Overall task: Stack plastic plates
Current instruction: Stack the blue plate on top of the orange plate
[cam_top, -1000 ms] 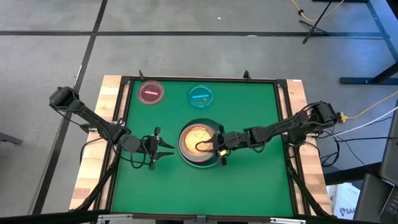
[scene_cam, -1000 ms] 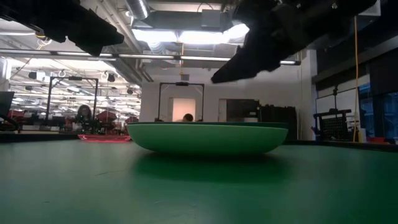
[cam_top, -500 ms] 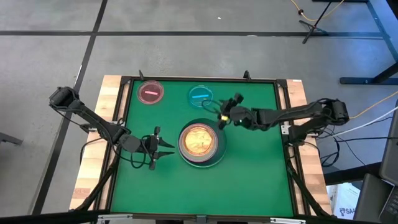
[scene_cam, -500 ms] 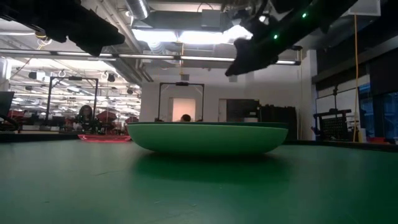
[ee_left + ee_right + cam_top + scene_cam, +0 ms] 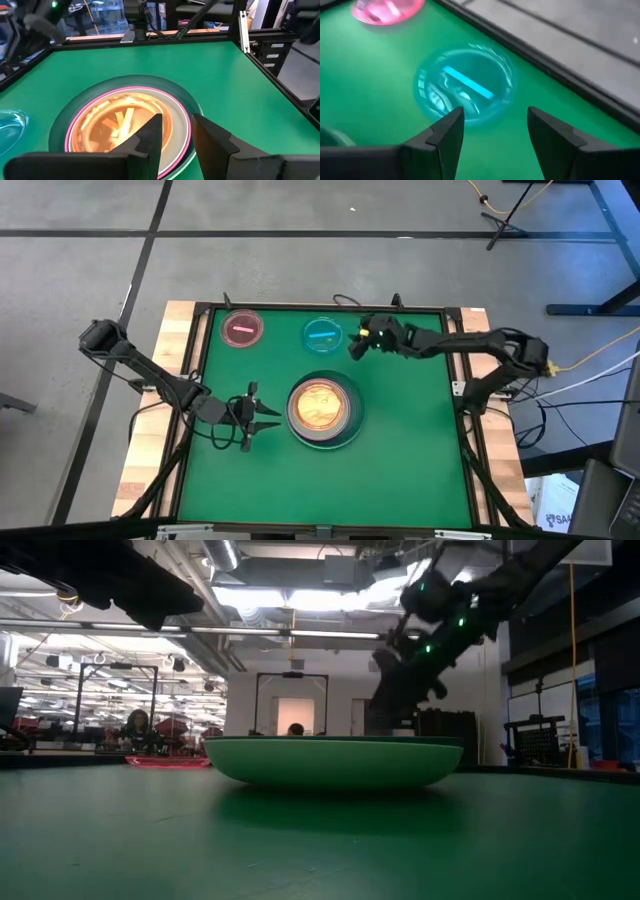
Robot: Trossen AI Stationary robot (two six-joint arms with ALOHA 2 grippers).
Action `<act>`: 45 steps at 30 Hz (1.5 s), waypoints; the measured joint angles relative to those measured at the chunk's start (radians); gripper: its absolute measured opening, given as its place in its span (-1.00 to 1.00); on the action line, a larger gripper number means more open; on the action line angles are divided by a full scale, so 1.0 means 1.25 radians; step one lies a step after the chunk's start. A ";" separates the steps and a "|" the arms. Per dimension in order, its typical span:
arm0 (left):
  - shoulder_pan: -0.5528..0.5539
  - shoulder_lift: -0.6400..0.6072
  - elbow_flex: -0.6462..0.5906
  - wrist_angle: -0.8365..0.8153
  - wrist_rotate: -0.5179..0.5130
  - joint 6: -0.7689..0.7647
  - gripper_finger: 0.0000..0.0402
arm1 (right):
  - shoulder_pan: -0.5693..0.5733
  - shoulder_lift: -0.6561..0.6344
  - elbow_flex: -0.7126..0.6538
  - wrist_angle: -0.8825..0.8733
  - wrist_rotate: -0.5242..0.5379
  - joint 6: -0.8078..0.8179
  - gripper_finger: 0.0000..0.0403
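Note:
A stack of plates (image 5: 322, 409) stands mid-table, a dark green large plate at the bottom with an amber translucent one on top (image 5: 125, 125). A small blue translucent plate (image 5: 323, 334) (image 5: 467, 90) and a small pink one (image 5: 242, 329) (image 5: 387, 10) lie flat near the far edge. My right gripper (image 5: 353, 345) (image 5: 492, 127) hovers open just right of the blue plate, above the table. My left gripper (image 5: 270, 418) (image 5: 176, 132) waits open left of the stack.
The green mat is framed by a raised black rim (image 5: 320, 307) close behind the blue and pink plates. Bare mat lies on the near side of the stack (image 5: 320, 480) and to its right (image 5: 410, 420).
My right gripper has left the stack, where it hung over the amber plate's right rim. It has risen and swung toward the far edge, ending beside the blue plate. The amber plate stays on the stack. The left arm has kept still.

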 joint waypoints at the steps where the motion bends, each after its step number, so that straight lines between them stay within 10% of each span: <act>1: 0.002 0.000 0.000 0.000 0.000 0.000 -0.51 | -0.021 0.013 0.000 -0.003 -0.020 0.010 0.04; 26: 0.006 0.000 0.000 -0.007 0.004 0.000 -0.51 | -0.249 0.433 0.444 -0.287 -0.449 -0.009 0.04; 37: 0.005 0.000 0.000 -0.009 0.013 0.002 -0.51 | -0.247 0.495 0.512 -0.353 -0.478 -0.041 -0.01; 45: 0.005 0.000 0.000 -0.009 0.011 0.002 -0.51 | -0.247 0.495 0.511 -0.370 -0.480 -0.053 -0.48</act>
